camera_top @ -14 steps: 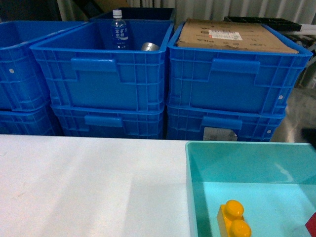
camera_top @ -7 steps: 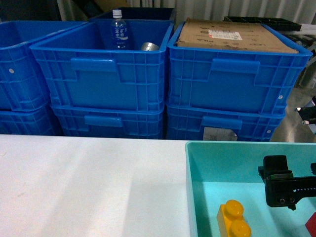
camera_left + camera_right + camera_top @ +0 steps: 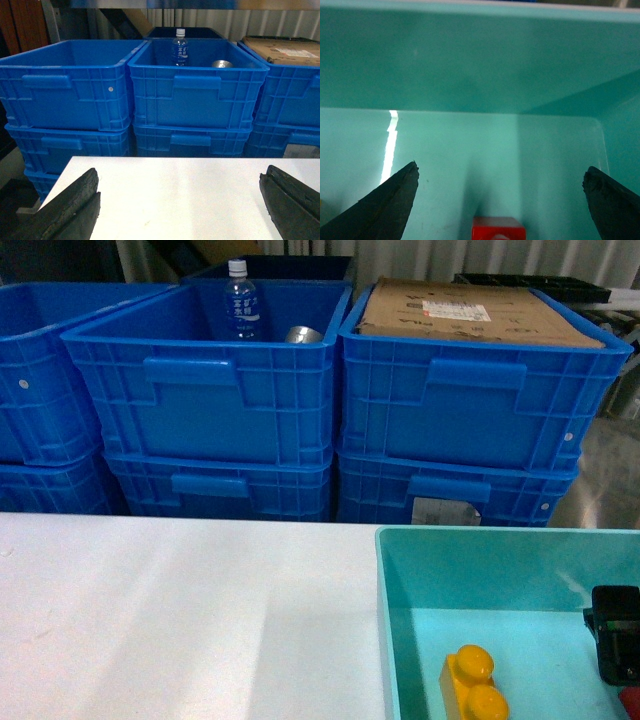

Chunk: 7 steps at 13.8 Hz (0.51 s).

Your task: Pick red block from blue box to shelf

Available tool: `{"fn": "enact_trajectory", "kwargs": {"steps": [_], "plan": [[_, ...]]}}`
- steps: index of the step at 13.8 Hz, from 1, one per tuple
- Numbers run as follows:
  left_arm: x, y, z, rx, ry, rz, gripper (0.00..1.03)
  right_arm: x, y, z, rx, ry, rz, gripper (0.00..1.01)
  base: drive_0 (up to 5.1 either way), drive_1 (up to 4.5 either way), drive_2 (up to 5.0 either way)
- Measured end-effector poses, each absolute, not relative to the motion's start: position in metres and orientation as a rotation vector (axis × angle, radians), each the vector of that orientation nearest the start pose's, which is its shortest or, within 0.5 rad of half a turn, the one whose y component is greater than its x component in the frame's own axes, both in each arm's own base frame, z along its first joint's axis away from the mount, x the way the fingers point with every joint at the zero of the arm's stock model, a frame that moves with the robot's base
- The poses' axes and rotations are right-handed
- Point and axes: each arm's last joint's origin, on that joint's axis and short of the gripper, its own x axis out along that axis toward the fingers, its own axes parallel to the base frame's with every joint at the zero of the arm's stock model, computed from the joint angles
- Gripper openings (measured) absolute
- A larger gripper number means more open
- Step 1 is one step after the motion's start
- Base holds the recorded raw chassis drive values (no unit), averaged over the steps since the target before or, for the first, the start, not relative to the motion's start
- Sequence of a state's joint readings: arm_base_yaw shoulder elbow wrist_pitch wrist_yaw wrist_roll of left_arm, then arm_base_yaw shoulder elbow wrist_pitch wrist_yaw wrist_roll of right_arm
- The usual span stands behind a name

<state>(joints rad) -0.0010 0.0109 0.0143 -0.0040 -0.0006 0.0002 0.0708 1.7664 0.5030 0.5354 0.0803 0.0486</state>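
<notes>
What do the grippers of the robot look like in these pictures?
Both grippers have black, matte fingers with a rough, grainy surface, tapering toward the tips. The left gripper and the right gripper look alike. In the head view, the right gripper shows as a black boxy part. No cables or markings are visible.

Bright blue ribbed crates (image 3: 200,390) are standing stacked behind the white bench (image 3: 180,620). A water bottle (image 3: 240,302) is standing upright in the middle top crate beside a metal can (image 3: 302,335). A cardboard box (image 3: 470,312) is lying in the right top crate. A yellow two-stud block (image 3: 472,685) is lying near the bench's right end.
</notes>
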Motion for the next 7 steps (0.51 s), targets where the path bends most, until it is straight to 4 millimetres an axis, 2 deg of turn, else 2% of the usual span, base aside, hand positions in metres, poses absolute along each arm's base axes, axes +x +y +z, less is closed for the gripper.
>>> {"fn": "enact_trajectory", "kwargs": {"steps": [7], "plan": [[0.098, 0.000, 0.167, 0.000, 0.000, 0.000, 0.98, 0.262, 0.020, 0.062, -0.010, 0.785, -0.027, 0.98, 0.0, 0.00, 0.0]]}}
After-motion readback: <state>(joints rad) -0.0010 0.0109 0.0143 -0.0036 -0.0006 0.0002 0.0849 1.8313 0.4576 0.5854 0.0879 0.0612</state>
